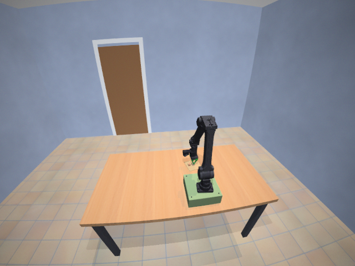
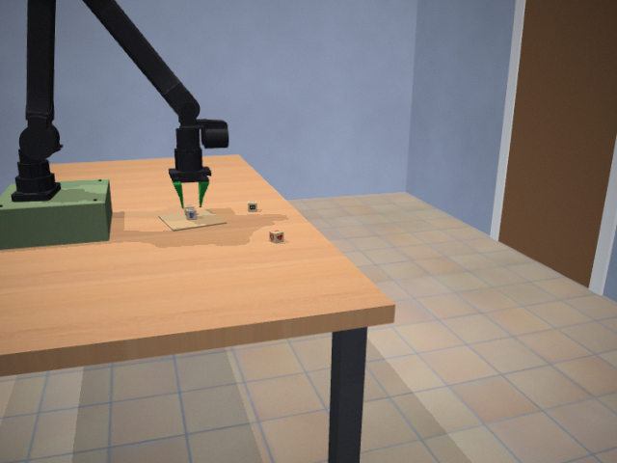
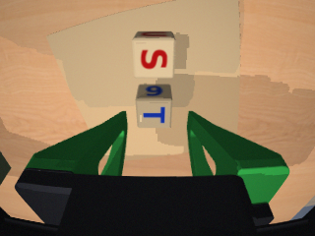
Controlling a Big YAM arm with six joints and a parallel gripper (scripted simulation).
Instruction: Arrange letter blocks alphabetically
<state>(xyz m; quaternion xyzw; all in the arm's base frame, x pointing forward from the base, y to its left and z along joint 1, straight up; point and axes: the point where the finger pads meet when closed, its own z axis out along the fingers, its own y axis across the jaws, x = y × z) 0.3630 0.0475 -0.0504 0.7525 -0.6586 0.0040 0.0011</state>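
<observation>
My gripper is open and hangs just above the tan mat, with its green fingers on either side of a block and clear of it. That block shows a blue T on the face toward my wrist camera and a blue digit on the adjoining face. A second block with a red S lies close beyond it on the mat. In the exterior view the gripper stands over the mat, and I can make out only one block there. In the top view the gripper is small.
Two more blocks lie off the mat on the table: one with a dark mark beyond the mat, and one with red marks nearer the table's edge. The green base stands left of the mat in the exterior view.
</observation>
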